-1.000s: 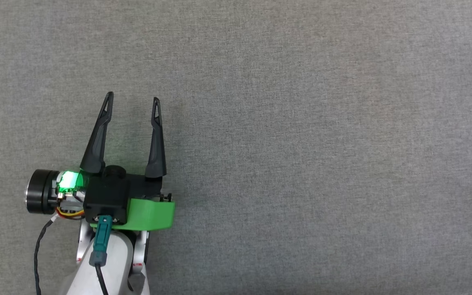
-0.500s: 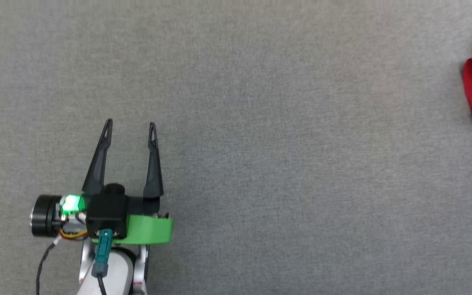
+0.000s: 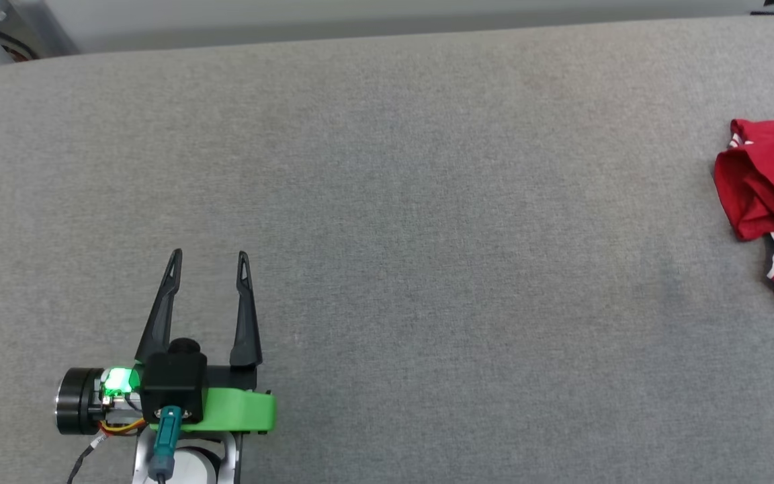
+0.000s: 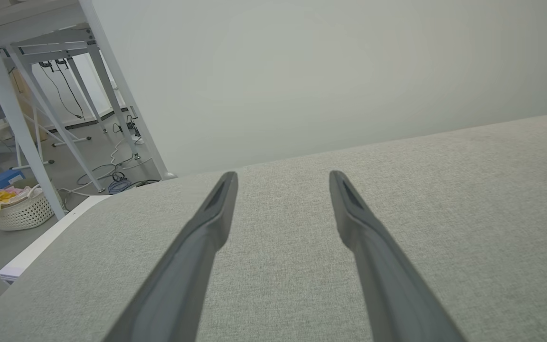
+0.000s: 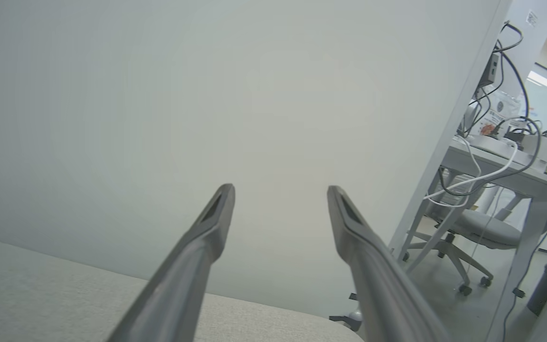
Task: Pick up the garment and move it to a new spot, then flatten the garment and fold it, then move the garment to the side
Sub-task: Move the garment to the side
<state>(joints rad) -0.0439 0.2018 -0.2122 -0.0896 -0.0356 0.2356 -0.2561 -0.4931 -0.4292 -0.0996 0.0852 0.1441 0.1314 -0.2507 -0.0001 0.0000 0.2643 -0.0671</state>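
Garment, a bright red short-sleeved T-shirt of thin soft fabric (image 3: 773, 202): it lies at the far right of the head view, on the grey woven-cloth work surface (image 3: 427, 269), and the frame edge cuts part of it off. It sits as a loose bundle. The red body is doubled over itself in soft rolls, with red-and-white striped trim showing at its lower edge and again at its upper left corner. Nothing touches it.

Left gripper (image 3: 209, 255): it hovers low over the cloth at the lower left, well apart from the shirt. Its two long dark fingers are spread wide with nothing between them.

Right gripper (image 5: 280, 188): its fingers are equally wide apart and hold nothing. They point past the surface's edge at a plain pale wall (image 5: 159, 95).

Judgement: with both claws clear and on the move, the shirt looks not yet reached. The bundle is too rumpled to count as a tidy fold.
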